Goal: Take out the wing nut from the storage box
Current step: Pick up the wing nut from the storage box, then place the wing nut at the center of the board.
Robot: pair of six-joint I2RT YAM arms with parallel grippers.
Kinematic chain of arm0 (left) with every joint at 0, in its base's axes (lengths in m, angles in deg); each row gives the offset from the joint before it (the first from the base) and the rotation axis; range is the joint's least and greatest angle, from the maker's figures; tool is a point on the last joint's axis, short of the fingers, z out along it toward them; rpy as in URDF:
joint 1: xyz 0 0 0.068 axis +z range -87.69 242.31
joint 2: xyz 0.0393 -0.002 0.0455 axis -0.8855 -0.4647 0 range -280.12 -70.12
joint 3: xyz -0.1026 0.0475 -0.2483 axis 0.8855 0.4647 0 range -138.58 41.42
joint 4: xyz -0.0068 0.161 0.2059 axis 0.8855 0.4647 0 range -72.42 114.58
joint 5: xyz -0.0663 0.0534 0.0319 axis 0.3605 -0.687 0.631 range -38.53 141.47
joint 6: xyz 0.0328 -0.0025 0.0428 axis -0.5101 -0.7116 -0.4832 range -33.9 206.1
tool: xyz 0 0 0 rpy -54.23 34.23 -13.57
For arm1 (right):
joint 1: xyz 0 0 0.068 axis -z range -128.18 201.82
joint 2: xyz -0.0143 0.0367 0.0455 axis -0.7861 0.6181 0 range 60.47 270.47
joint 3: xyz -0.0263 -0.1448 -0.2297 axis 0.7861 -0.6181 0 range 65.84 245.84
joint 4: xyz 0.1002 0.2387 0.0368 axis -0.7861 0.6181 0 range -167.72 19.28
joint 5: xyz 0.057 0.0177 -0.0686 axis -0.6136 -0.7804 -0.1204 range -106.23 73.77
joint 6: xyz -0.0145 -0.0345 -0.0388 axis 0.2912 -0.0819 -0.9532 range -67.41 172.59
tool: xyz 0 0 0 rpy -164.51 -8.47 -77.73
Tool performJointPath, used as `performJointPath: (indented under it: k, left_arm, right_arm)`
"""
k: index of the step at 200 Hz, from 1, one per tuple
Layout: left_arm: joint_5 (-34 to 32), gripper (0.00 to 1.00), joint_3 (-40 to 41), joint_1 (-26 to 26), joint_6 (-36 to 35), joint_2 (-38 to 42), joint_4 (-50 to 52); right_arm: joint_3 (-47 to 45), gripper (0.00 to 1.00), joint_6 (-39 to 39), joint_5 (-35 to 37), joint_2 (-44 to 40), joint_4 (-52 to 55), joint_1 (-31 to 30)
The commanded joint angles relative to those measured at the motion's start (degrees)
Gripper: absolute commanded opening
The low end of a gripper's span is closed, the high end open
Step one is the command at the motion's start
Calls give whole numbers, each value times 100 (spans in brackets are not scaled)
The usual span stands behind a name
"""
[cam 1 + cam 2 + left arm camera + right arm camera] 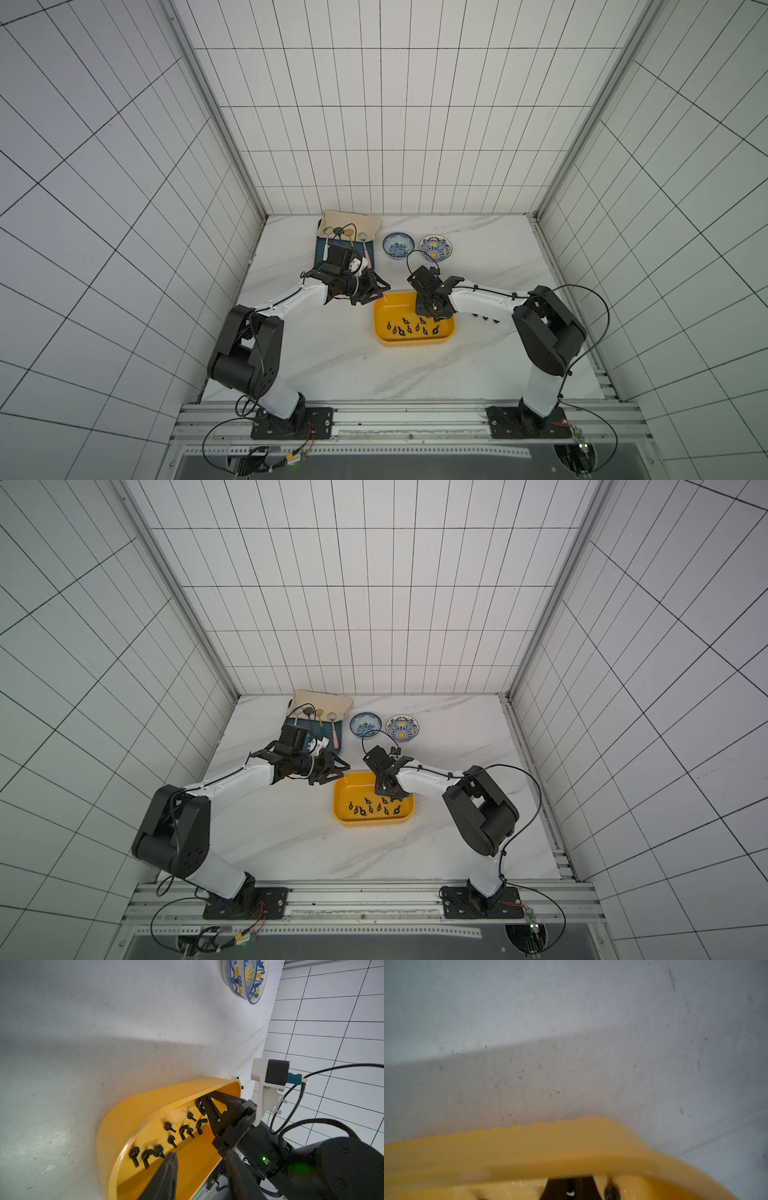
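The yellow storage box (415, 343) (374, 821) sits mid-table in both top views, with several black wing nuts (409, 328) (170, 1126) on its floor. My right gripper (436, 318) (395, 799) (201, 1102) reaches down into the box's far right corner, shut on a wing nut (199, 1105) at its tips. In the right wrist view the box rim (529, 1147) fills the foreground, the shut gripper (571, 1185) lies just behind it, and another nut (611, 1192) lies beside. My left gripper (384, 291) (201, 1154) hovers open and empty by the box's far left corner.
A few wing nuts (484, 318) lie on the table right of the box. Two patterned blue bowls (398, 246) (435, 248) stand behind it. A dark-blue tray (321, 251) with spoons and a beige cloth (353, 219) lie at the back left.
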Motion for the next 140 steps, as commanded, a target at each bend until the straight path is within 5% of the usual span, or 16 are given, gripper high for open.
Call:
performJointPath:
  k: [1,79,140]
  left_arm:
    - [-43,42,-33,-17,-40,150,-55]
    - [-242,42,-580,-534,71,191,110]
    - [-387,42,-1319,-1539,304,-524,-148]
  right_arm:
    - [278,0,-115,222,-217,133,-58]
    - [134,0,-468,432,-1567,549,100]
    - [-519,0,-1397,-131,-1840,84,1554]
